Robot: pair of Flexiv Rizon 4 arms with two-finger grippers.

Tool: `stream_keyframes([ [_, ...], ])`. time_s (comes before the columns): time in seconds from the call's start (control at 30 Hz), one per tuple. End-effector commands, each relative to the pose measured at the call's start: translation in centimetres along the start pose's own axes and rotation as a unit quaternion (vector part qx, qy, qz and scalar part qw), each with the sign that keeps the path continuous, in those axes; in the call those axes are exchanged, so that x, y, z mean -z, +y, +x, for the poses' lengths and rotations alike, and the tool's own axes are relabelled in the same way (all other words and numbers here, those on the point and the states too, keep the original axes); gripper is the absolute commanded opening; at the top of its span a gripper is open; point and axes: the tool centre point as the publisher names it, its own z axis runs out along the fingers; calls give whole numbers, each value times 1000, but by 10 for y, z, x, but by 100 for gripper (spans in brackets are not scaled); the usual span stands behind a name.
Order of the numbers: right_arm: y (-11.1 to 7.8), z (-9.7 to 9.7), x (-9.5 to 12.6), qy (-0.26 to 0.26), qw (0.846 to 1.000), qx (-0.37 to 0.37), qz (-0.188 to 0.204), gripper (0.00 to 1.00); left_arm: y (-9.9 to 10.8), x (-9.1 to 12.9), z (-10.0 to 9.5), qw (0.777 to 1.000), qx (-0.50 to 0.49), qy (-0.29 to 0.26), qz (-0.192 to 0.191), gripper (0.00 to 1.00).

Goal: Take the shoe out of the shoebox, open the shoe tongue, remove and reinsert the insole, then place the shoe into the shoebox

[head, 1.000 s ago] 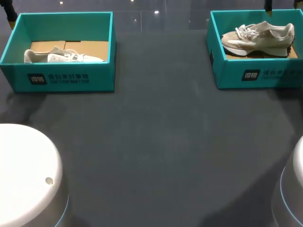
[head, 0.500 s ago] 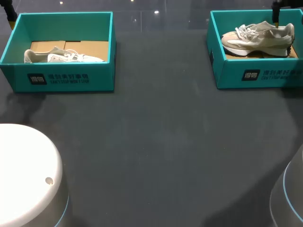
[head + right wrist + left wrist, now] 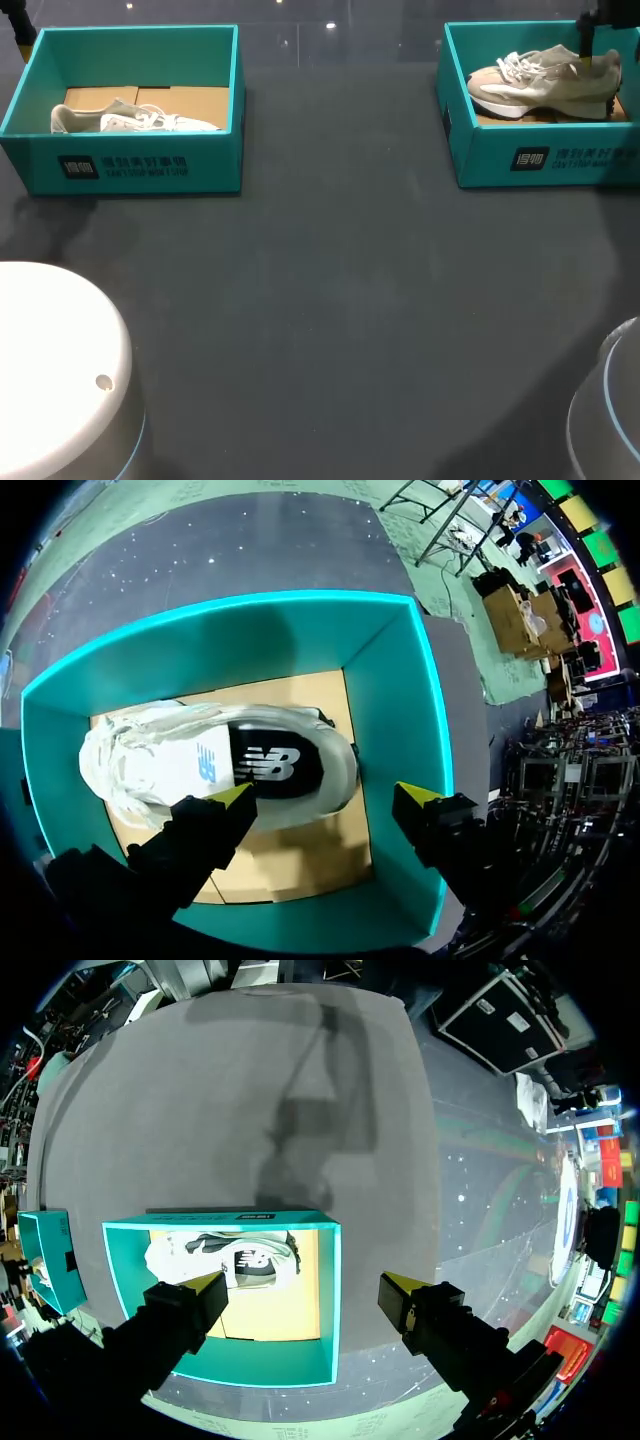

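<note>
Gaping wide, right jaws hang over the shoe point(image 3: 160, 765), seemingly apart; left jaws wide.

Dim o/h light, soft shadows.

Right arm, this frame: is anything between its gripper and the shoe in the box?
Nothing visible. The right gripper hangs open over the shoe, which lies uncovered in the lidless box. The box walls stand around the shoe, not between it and the fingers.
</note>
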Motion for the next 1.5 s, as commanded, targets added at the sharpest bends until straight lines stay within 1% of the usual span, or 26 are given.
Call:
stream_keyframes([
  [0.03,14,1,-10,-5,1000,-1,18,77,-1,0,1,1000,0,1,-1,100],
  [0.07,14,0,-12,-6,1000,-3,20,76,-1,0,1,1000,0,1,-1,100],
  [0.13,15,0,-16,-7,1000,-4,23,80,-1,0,1,1000,0,1,-1,100],
  [0.2,16,-2,-19,-10,1000,-5,26,80,-1,0,1,1000,0,1,-1,100],
  [0.27,17,-3,-23,-11,1000,-8,28,78,-1,0,1,1000,0,1,-1,100],
  [0.33,18,-4,-26,-13,999,-11,33,78,-1,0,1,1000,0,1,-1,100],
  [0.43,19,-6,-31,-13,999,-13,39,76,-1,0,1,1000,0,1,-1,100],
  [0.53,18,-6,-35,-14,999,-13,44,72,-1,0,1,1000,0,1,-1,100],
  [0.6,18,-6,-39,-12,999,-14,47,74,-1,0,1,1000,0,1,-1,100],
  [0.63,17,-6,-40,-12,999,-15,48,74,-1,0,1,1000,0,1,-1,100],
  [1.27,8,-9,-67,18,997,-28,72,75,-1,0,1,1000,0,1,-1,100],
  [1.5,6,-10,-76,33,996,-26,79,73,-1,0,1,1000,0,1,-1,100],
])
